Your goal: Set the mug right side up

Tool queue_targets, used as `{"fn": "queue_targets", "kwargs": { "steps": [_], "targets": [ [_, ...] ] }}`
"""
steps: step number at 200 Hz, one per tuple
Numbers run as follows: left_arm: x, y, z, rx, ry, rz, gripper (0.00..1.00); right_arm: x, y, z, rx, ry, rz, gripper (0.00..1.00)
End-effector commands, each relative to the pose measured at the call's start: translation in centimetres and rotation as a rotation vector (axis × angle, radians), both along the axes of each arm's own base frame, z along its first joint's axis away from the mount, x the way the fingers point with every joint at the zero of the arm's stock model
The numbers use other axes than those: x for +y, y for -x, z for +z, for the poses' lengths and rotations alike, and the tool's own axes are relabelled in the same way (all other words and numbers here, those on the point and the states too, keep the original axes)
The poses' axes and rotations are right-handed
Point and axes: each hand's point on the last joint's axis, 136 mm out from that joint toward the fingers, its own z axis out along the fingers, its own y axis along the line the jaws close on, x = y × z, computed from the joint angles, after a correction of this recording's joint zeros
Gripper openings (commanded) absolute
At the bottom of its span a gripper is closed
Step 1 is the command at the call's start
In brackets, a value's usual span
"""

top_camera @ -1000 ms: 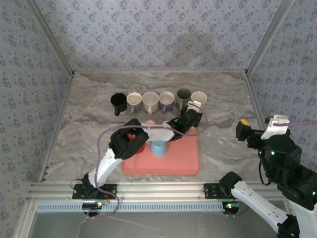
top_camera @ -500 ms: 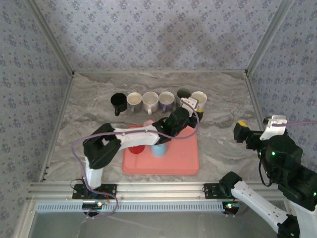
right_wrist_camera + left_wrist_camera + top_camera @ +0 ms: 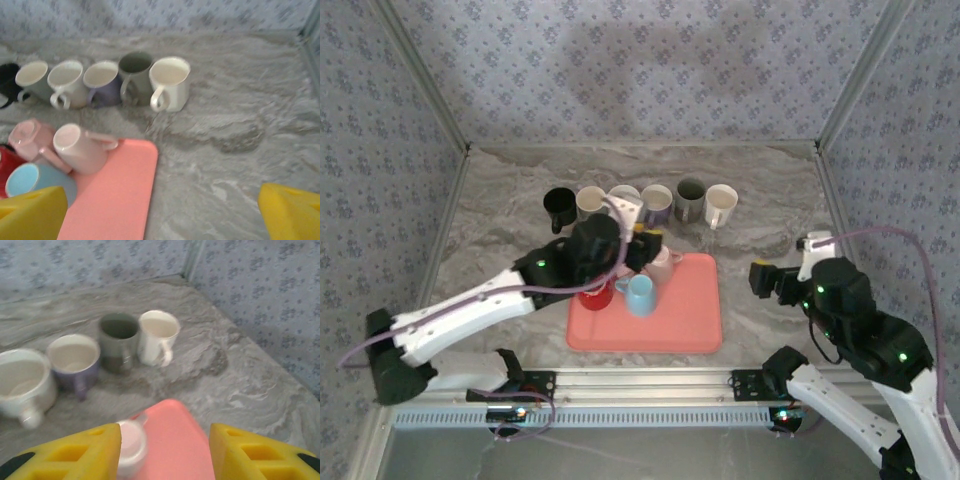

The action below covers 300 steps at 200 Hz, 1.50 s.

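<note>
While left hand [image 3: 165,455] and right hand [image 3: 160,215] gape empty, marbled grey table [image 3: 775,225] spreads; floral-papered walls [image 3: 640,70] enclose it.

A grey, marble-patterned counter [image 3: 770,200] sits boxed in on three sides by walls [image 3: 640,70] papered pale blue-grey with small flowers. Slanting metal posts [image 3: 420,75] mark the back corners, a metal rail [image 3: 640,380] edges the front, and the light is soft and even.

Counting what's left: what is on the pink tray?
On the tray: a blue mug, a red mug, a pale pink mug and a darker pink mug, both tipped over. The left arm hides the far left corner from above.
</note>
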Motion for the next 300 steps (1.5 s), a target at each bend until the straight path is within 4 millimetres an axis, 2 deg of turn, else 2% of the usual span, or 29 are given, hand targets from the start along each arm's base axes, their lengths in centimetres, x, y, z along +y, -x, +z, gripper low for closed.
{"fn": "queue_targets", "kwargs": {
  "steps": [1,26,46,75,99,136,177,215,232,266,300],
  "targets": [
    [5.1,1.7,-1.2,0.118,-0.054,0.04,0.5,3.5,-0.4,-1.8,0.083,-0.05,0.127,1.0],
    [8.2,3.2,-0.2,0.117,-0.079,0.017,0.5,7.4,0.0,-3.2,0.151,-0.056,0.326,0.99],
    [10.1,4.4,-0.9,0.123,-0.175,0.002,0.5,9.8,-0.3,-4.2,0.202,-0.016,0.427,0.98],
    [11.4,6.1,-0.3,0.088,-0.16,-0.047,0.49,13.3,-0.8,-6.3,0.285,0.112,0.533,0.97],
    [13.1,6.3,0.0,0.005,-0.141,-0.02,0.49,16.3,-1.0,-7.8,0.291,0.227,0.632,0.97],
    [14.9,6.2,-0.1,-0.095,-0.108,0.034,0.49,19.5,-1.5,-10.5,0.37,0.274,0.729,0.98],
    [16.6,6.0,-0.5,-0.172,-0.078,0.093,0.49,21.9,-2.1,-12.9,0.393,0.313,0.82,1.0],
    [16.7,6.2,-0.4,-0.189,-0.07,0.091,0.49,24.4,-2.3,-13.5,0.243,0.271,0.942,1.0],
    [16.6,6.2,-0.6,-0.181,-0.07,0.082,0.49,24.8,-2.5,-13.8,0.219,0.253,0.951,1.0],
    [16.5,6.0,-0.7,-0.169,-0.058,0.079,0.49,24.9,-3.0,-16.0,0.27,0.291,0.935,1.0],
    [16.4,6.0,-0.9,-0.157,-0.046,0.069,0.49,24.8,-3.0,-17.4,0.301,0.313,0.941,1.0]
  ]
}}
